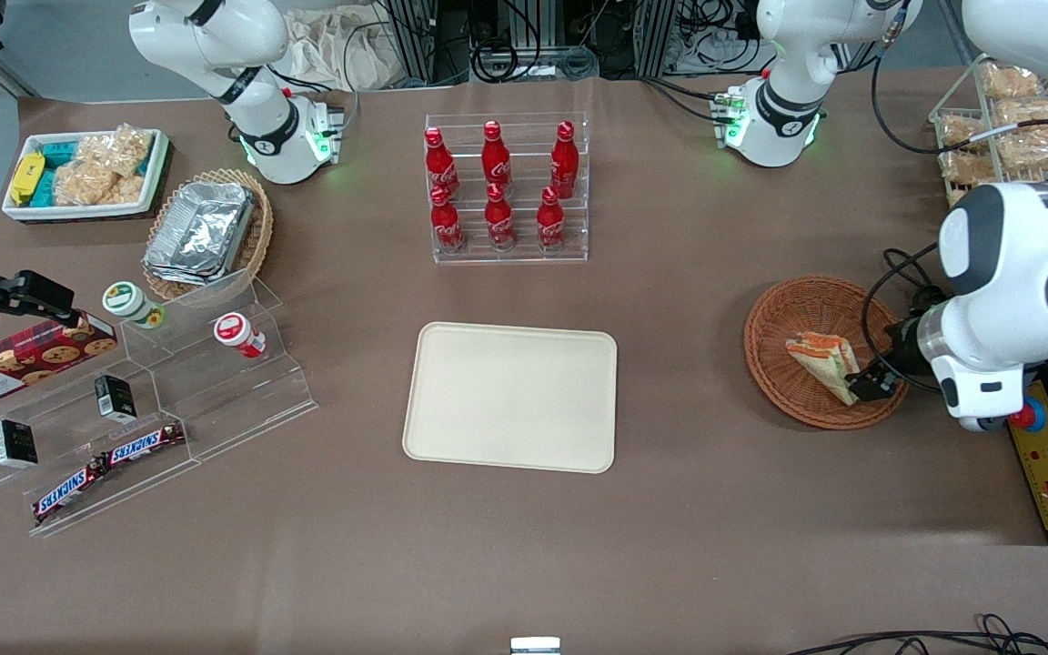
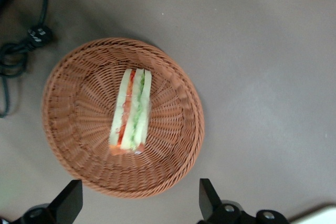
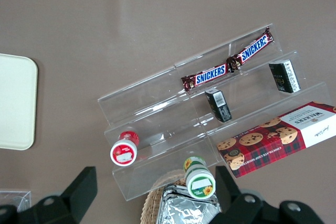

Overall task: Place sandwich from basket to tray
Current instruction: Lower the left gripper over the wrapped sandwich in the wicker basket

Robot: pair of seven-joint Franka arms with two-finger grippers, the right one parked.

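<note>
Tray point(image 1: 510, 398): flat cream-beige rectangle with rounded corners and a low rim, lying on the brown surface point(image 1: 715, 509) nearest the front camera among the central items; nothing rests on it.

Snickers bars point(image 1: 108, 468): two, end to end on the lowest step of a clear acrylic stepped stand point(image 1: 215, 400) toward the parked arm's end of the surface. The same stand carries two small dark boxes point(image 1: 113, 397), a red-lidded cup point(image 1: 237, 334), a green-lidded cup point(image 1: 131, 303) and a Walkers cookie box point(image 1: 25, 360).

Basket point(image 1: 813, 351): round, shallow, reddish-brown wicker, toward the working arm's end of the surface, well apart from the tray.

Sandwich point(image 1: 824, 364): triangular wedge in clear wrap, pale bread with orange-red and green filling, lying inside the basket on its woven floor. In the left wrist view the sandwich point(image 2: 131, 113) shows its layered cut face, near the middle of the basket point(image 2: 73, 129).

Claw point(image 1: 871, 384): over the basket's rim on the working arm's side, close to the sandwich. In the left wrist view its two dark fingers point(image 2: 68, 200) stand wide apart, straddling the basket's edge, with nothing held between them.

Cola bottles point(image 1: 498, 186): six red ones in two rows on a clear tiered rack, farther from the front camera than the tray.

Tan wicker basket point(image 1: 256, 232): holds stacked foil trays point(image 1: 201, 232).

White bin point(image 1: 87, 173): holds bagged snacks.
</note>
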